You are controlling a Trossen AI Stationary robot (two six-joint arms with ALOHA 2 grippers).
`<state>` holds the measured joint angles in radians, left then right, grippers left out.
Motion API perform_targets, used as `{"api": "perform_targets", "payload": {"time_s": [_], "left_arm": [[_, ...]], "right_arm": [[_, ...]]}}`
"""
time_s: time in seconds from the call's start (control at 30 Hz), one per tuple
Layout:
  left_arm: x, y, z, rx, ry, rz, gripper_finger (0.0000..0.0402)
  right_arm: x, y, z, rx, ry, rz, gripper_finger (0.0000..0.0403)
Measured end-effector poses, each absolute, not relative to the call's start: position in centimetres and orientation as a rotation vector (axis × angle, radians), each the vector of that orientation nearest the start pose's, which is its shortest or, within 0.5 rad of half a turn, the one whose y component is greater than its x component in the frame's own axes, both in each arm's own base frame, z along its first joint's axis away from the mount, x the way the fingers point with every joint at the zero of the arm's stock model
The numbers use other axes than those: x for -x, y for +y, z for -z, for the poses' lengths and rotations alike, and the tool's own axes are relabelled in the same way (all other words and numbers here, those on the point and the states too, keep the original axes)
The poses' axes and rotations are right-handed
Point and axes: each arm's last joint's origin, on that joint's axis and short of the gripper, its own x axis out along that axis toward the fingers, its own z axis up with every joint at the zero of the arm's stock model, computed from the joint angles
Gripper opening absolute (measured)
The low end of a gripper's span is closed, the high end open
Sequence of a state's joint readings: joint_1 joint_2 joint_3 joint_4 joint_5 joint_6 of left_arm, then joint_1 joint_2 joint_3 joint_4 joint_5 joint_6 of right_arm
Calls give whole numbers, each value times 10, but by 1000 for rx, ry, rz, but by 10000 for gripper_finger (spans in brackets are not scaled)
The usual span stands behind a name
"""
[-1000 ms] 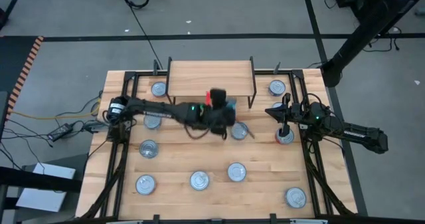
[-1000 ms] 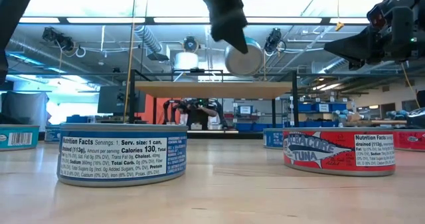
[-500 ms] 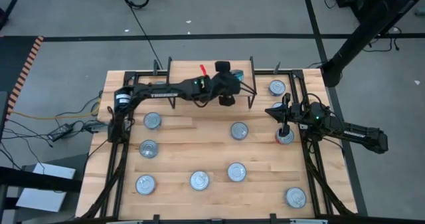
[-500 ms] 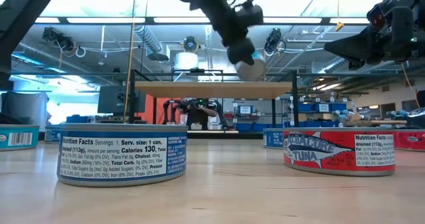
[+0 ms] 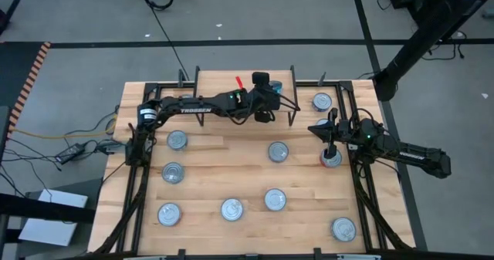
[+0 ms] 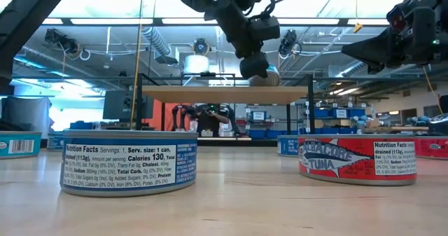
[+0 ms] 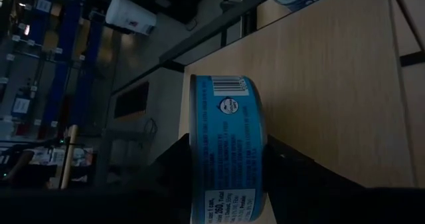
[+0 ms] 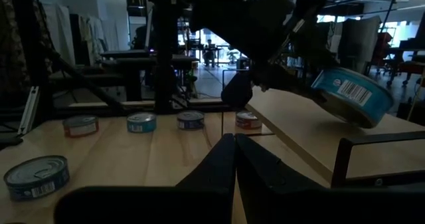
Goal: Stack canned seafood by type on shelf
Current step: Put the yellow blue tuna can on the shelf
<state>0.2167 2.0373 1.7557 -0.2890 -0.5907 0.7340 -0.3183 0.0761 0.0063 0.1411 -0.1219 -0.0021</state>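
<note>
My left gripper (image 5: 273, 90) is shut on a blue-labelled can of seafood (image 7: 226, 137) over the right end of the shelf (image 5: 224, 90), a light wood plank on thin black legs at the table's far edge. The right wrist view shows this can (image 8: 352, 94) tilted just above the plank (image 8: 299, 127). Several other cans stand on their flat bottoms on the table, among them a blue one (image 6: 129, 162) and a red one (image 6: 357, 159). My right gripper (image 8: 234, 147) waits shut and level at the table's right side. My left gripper pinches the can between its two fingers (image 7: 176, 167), one on each flat end (image 7: 196, 151), so the label side faces the wrist camera. The fingers slant downward from the table's left. The can sits tilted over the plank; I cannot tell whether its lower rim touches the wood.
Cans are spread across the slatted tabletop (image 5: 224, 175): one right of the shelf (image 5: 322, 101), one in the middle (image 5: 278, 151), a red one (image 5: 330, 158) under my right arm. Black frame rails run along both table sides. The plank's left part is bare.
My left gripper has carried the can from above the middle of the table toward the far edge, out over the shelf's right end. The wrist has turned on the way, so the can now hangs tilted. Most of the travel came early; lately it has barely moved.
</note>
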Motion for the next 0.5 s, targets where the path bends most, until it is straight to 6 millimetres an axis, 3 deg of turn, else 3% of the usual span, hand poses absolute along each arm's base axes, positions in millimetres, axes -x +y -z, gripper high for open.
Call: {"api": "perform_targets", "payload": {"time_s": [0.5], "left_arm": [[-452, 122, -279, -769, 839, -532, 147]], "right_arm": [[-98, -28, -173, 17, -69, 197, 25]]}}
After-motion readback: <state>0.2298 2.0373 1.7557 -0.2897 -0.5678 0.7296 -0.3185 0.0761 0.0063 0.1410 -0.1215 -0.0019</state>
